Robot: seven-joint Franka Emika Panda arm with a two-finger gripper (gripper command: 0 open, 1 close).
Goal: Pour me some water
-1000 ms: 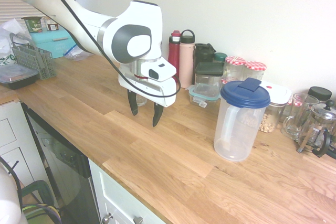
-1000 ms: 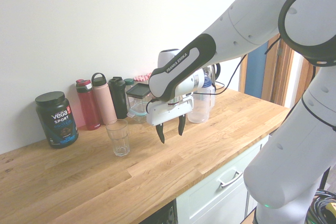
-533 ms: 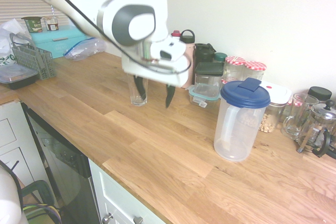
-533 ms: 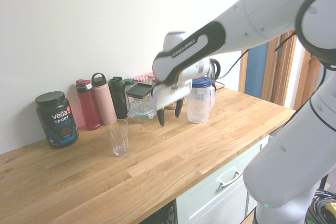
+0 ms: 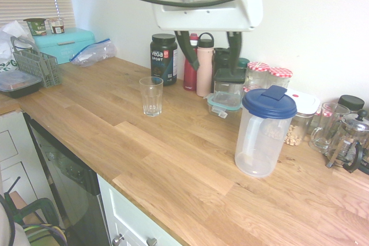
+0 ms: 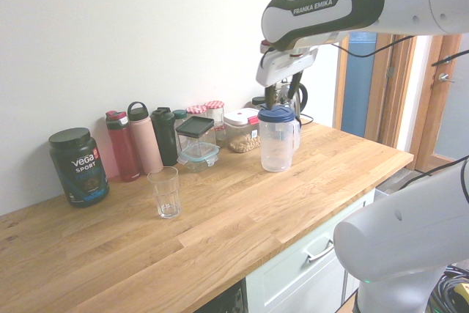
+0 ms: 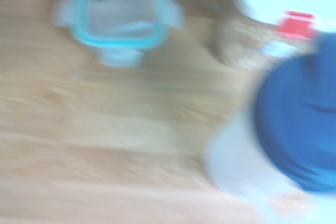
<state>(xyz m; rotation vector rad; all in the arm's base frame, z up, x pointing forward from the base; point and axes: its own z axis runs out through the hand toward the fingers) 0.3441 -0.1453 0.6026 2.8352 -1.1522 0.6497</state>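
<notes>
Arm reaches in high over the wooden counter point(image 5: 173, 159), wrist tilted, gripper point(image 5: 210, 50) pointing down at a slant with both dark fingers spread wide and nothing between them. In the first exterior view it hangs above the row of bottles at the wall; in the second exterior view it sits just above and behind the jug's lid, not touching it. Jug point(image 5: 264, 132) stands upright on the counter, tall, translucent, navy-blue lid point(image 5: 269, 102) on, pale inner handle visible through the wall. Water inside too clear to make out; level cannot be told. Wrist view blurred: blue lid point(image 7: 296, 124) fills one side, a teal-rimmed container point(image 7: 119, 22) and a white-lidded jar point(image 7: 283, 3) beyond it. Empty drinking glass point(image 5: 151, 96) stands alone on open counter, well apart from the jug. Along the wall: black protein tub point(image 5: 164, 59), red bottle point(image 5: 190, 61), pink bottle point(image 5: 204, 64), dark bottle point(image 5: 223, 59), stacked food containers point(image 5: 228, 90), two jars with red-checked lids point(image 5: 268, 79), glass mug point(image 5: 326, 126), coffee press point(image 5: 349, 139). Containers and jars crowd just behind the jug. Far end: grey rack point(image 5: 37, 64), teal box point(image 5: 63, 44).
</notes>
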